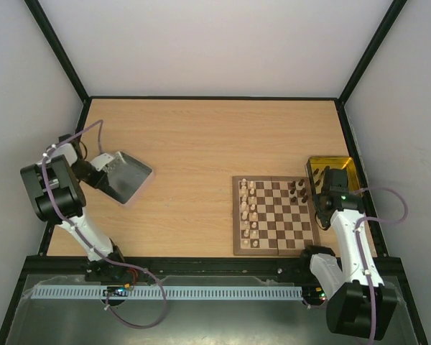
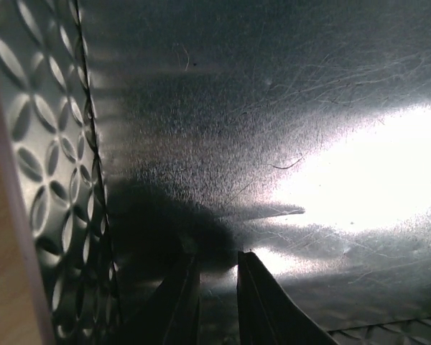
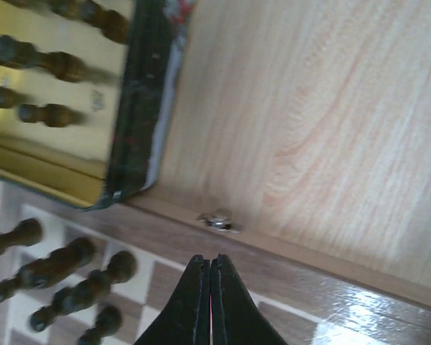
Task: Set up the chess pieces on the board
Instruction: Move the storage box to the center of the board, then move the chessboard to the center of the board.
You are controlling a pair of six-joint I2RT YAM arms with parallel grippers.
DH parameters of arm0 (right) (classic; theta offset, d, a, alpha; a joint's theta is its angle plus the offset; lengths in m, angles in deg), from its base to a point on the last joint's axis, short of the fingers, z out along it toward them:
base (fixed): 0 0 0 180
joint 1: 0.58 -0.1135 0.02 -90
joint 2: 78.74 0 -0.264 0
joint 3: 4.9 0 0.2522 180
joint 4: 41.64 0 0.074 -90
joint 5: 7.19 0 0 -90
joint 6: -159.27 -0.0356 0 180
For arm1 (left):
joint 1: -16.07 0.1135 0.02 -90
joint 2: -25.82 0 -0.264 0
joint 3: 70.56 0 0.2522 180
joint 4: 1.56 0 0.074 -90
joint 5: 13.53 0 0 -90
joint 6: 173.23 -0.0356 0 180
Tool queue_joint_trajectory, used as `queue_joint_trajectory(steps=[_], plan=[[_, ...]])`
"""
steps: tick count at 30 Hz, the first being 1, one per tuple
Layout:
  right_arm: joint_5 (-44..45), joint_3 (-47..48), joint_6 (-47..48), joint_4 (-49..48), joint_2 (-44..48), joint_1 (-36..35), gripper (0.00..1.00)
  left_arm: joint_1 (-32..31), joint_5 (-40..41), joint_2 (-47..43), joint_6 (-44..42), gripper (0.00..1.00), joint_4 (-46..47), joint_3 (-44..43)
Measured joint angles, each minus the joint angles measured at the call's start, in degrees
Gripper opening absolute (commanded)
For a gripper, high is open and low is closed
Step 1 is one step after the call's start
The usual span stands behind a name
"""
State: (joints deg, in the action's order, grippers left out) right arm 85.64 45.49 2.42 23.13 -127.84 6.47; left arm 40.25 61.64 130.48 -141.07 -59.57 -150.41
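Observation:
The board (image 1: 276,228) lies at the right of the table. Pale chess pieces (image 1: 250,208) stand along its left side and dark ones (image 1: 296,190) near its right side. In the right wrist view, dark pieces (image 3: 57,269) stand on the checks at lower left. My right gripper (image 3: 210,260) (image 1: 320,195) is shut with nothing in it, just over the board's brown frame (image 3: 287,266). My left gripper (image 2: 217,259) (image 1: 108,169) reaches into the silver tray (image 1: 140,171). Its fingers (image 2: 262,302) stand a little apart with only bare metal between them.
A yellow tray (image 1: 329,162) (image 3: 140,108) sits against the board's far right corner, with a few dark pieces (image 3: 47,65) lying in it. A small metal clasp (image 3: 217,219) sits on the board's edge. Black frame posts border the table.

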Motion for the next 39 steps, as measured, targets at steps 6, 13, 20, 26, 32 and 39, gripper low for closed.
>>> queue_joint_trajectory(steps=[6, 13, 20, 26, 32, 39], plan=[[-1.4, -5.1, 0.9, -1.4, -0.5, 3.8, 0.02, 7.8, -0.1, 0.0, -2.5, 0.20, -0.9, 0.0], [-3.2, -7.1, 2.8, -5.7, -2.5, 7.6, 0.02, 15.5, -0.7, -0.1, -5.3, 0.33, -3.0, -0.4], [-8.6, -9.8, 3.6, -11.6, -6.0, 8.0, 0.02, 17.9, -4.1, -8.3, -6.7, 0.52, -7.1, -1.5], [-11.8, -10.7, 4.3, -14.3, -5.8, 8.3, 0.02, 12.0, -10.3, -16.9, -4.3, 0.55, -12.4, -7.2], [-15.5, -11.6, 5.2, -15.6, -4.2, 8.3, 0.02, -1.6, -16.5, -20.1, 1.6, 0.29, -15.4, -8.2], [-18.3, -12.4, 5.4, -16.6, -2.5, 6.3, 0.02, -15.9, -23.1, -15.6, 8.9, 0.18, -17.5, -9.6]])
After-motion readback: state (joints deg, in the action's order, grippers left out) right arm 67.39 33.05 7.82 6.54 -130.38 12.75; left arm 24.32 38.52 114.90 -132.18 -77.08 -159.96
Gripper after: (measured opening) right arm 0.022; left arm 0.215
